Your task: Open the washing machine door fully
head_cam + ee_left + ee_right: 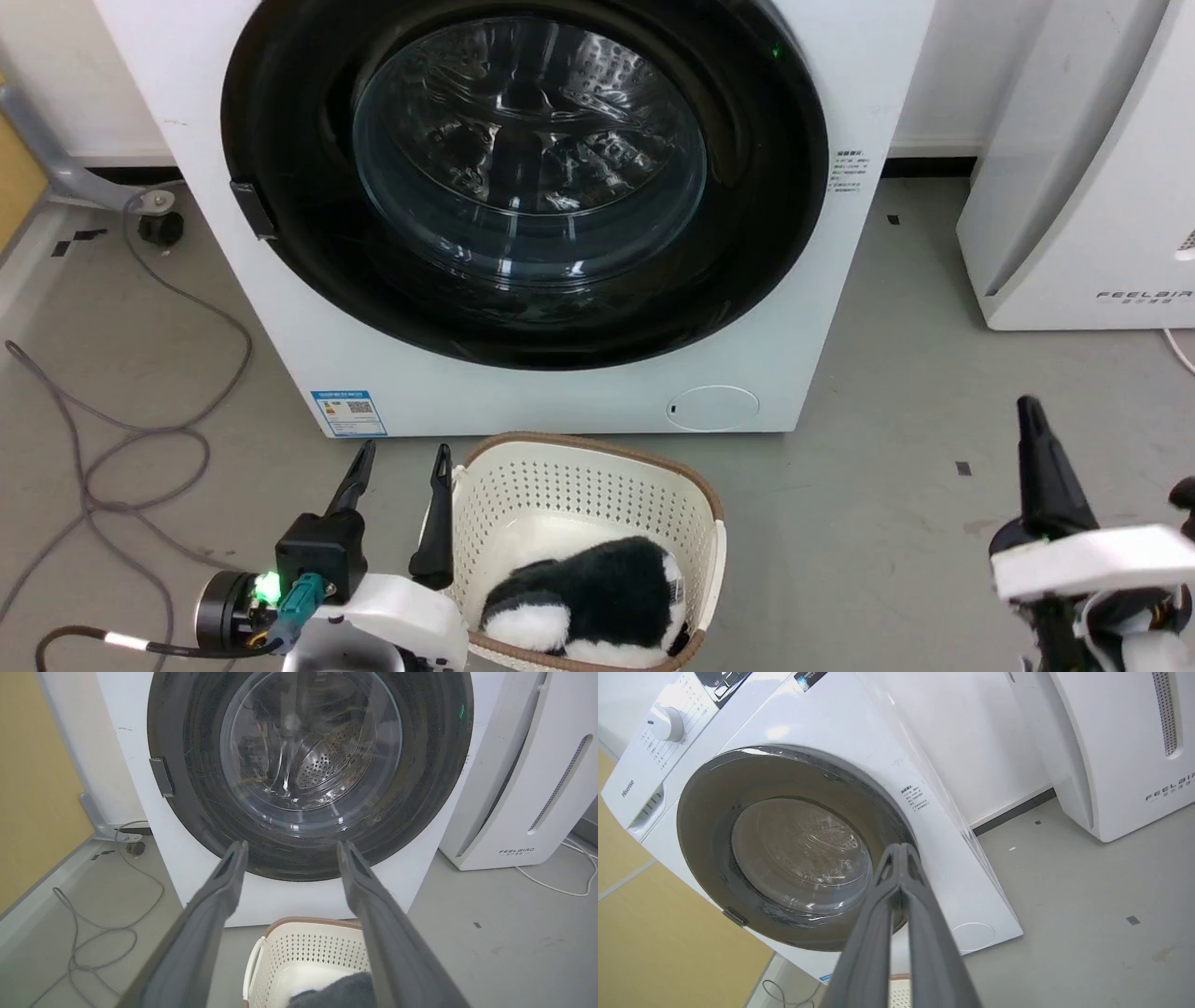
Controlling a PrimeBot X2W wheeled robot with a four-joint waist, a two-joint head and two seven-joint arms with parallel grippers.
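A white boxy front-loading washing machine [560, 401] stands on the grey floor [887, 485]. Its large round washing machine door [523, 177], a glossy black ring around a bulging clear glass bowl, sits shut and flush against the machine's front and spans nearly its whole width. The perforated steel drum [327, 760] shows through the glass. A small dark handle tab [252, 207] sticks out at the door's left edge in the head view. Low on the front are a small blue label [348, 413] and a round white flap [712, 408]. The left gripper [403, 450] hovers low in front of the machine, well apart from the door. Its two long dark fingers [219, 896] are spread apart with nothing between them and point toward the door's lower rim. The right gripper [1029, 411] hangs off to the right over bare floor, also clear of the door, and its fingers [878, 933] are pressed together at the tips, holding nothing. Between the two arms, just before the machine, stands a cream perforated plastic basket with a brown rim [560, 495], its left wall just beside the left gripper's inner finger. A black-and-white plush toy [597, 588] lies inside. A white FEELAIR-marked appliance [1074, 187] stands to the machine's right, and a loose grey cable [140, 431] loops on the floor to its left.
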